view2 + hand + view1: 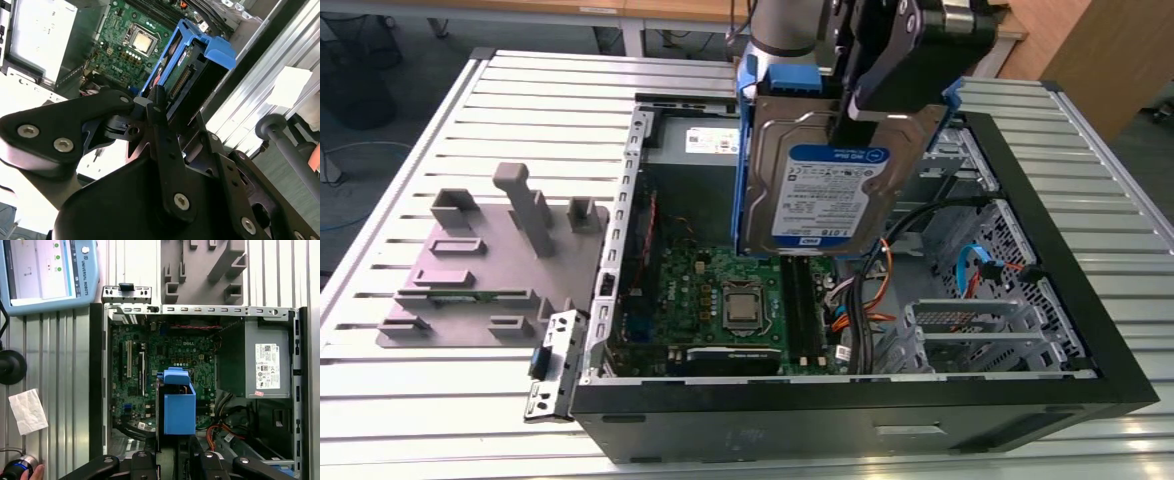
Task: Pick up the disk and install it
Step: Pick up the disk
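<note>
Gripper (857, 122) is clamped on the disk (817, 185) near its upper end. One black finger (861, 128) presses on the labelled face; the opposing finger is behind the drive, hidden in the exterior view. The disk hangs upright, label toward the exterior camera, with blue rails down both long sides. It is held raised over the open case (854, 412), above the motherboard (720, 295), with its lower edge over the memory-slot area; no contact with the board can be made out. In the first wrist view, looking down, the disk (179, 407) shows end-on as a blue rail block over the middle of the board, and the power supply (265, 365) sits in the case off to one side of it. In the second wrist view the disk (207, 50) shows a blue rail end and its connector edge, gripped between the black fingers. The drive cage (987, 335) sits inside the case on the exterior view's right, with orange and blue cables (981, 265) near it. A grey fixture plate (480, 275) lies on the slatted table (400, 400), just beside the case on the exterior view's left. A pendant (45, 275) and a white paper (28, 410) lie on the table outside the case.
</note>
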Available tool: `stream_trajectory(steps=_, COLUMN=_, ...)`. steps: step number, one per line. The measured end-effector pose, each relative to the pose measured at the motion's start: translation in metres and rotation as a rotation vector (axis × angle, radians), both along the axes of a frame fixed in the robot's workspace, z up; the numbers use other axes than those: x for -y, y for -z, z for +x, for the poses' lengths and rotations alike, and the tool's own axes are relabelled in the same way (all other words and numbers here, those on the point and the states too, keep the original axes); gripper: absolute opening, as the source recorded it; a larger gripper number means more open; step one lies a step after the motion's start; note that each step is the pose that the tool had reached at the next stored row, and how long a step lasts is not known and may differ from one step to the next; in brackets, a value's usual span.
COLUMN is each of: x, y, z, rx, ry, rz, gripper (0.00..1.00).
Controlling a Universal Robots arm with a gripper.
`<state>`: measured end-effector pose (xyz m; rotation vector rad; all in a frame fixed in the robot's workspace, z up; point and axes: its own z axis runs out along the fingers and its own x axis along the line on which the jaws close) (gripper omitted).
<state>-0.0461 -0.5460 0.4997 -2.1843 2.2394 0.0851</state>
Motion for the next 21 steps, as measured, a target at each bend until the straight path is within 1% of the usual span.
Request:
stream_trajectory(steps=5, x=0.0094, y=0.0008, z=0.0, rx=0.0, ry=0.0, rz=0.0, gripper=0.35)
stream_trajectory(steps=8, x=0.0142, y=0.0011, z=0.0, rx=0.0, ry=0.0, rz=-0.0002, gripper=0.35)
stream_trajectory(steps=10, x=0.0193, y=0.0016, z=0.0, rx=0.0, ry=0.0, rz=0.0, gripper=0.35)
stream_trajectory(steps=11, x=0.0206, y=0.0017, z=0.0, rx=0.0, ry=0.0, rz=0.0, gripper=0.35)
stream_trajectory(steps=13, x=0.022, y=0.002, z=-0.0001, rx=0.0001, ry=0.0, rz=0.0001, gripper=0.35)
stream_trajectory(steps=17, x=0.0222, y=0.0031, z=0.0003, rx=0.0, ry=0.0, rz=-0.0003, gripper=0.35)
stream_trajectory(steps=21, x=0.0223, y=0.004, z=0.0041, rx=0.0001, ry=0.0, rz=-0.0002, gripper=0.35)
